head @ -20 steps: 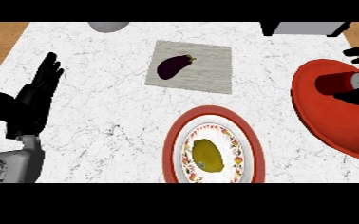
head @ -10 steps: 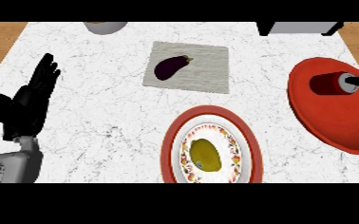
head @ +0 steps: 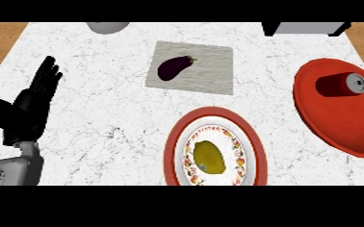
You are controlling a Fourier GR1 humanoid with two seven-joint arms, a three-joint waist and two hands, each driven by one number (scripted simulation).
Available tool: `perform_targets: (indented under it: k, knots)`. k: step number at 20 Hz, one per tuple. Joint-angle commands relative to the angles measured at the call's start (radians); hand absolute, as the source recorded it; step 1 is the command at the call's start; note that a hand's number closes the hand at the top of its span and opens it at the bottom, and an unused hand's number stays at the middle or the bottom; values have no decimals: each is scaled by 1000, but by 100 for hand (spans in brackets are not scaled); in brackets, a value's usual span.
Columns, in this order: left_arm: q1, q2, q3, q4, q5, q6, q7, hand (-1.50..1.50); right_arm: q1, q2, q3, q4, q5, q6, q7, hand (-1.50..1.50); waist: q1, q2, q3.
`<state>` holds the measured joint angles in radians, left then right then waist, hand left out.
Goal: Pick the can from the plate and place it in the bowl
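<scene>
The can is red. It stands upright on the red plate at the right edge of the bench. No hand touches it. The right hand is not in view. The bowl sits near the front, with a red rim and a yellow fruit inside. A dark eggplant lies on a grey mat further back. The left hand rests at the left edge, fingers straight and released, holding nothing.

The can is upright, so it could tip over when a hand reaches for it. The fruit takes up room in the bowl, so the can might tip out.
</scene>
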<state>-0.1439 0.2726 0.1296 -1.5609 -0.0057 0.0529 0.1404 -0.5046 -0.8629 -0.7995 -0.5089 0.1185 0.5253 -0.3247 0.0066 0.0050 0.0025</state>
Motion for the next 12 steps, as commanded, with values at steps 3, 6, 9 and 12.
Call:
perform_targets:
  k: [3, 6, 9, 12]
  knots:
    - [-6, -5, 7, 28, 4, -11, -26, 0, 128, -145, -62, 175, -46, 185, -148, -150, 0, 3, 2]
    - [-4, -1, 21, 24, -6, 4, -28, 0, 161, -169, -69, 218, -70, 310, -171, -150, -1, 2, 2]
    - [4, -7, 15, 21, 2, -9, -32, 0, 177, -200, -80, 226, -94, 353, -182, -150, -1, 0, 2]
    - [77, -10, 9, 13, 1, -27, -79, 0, 209, -191, -103, 220, -125, 375, -215, -150, 1, -1, 3]
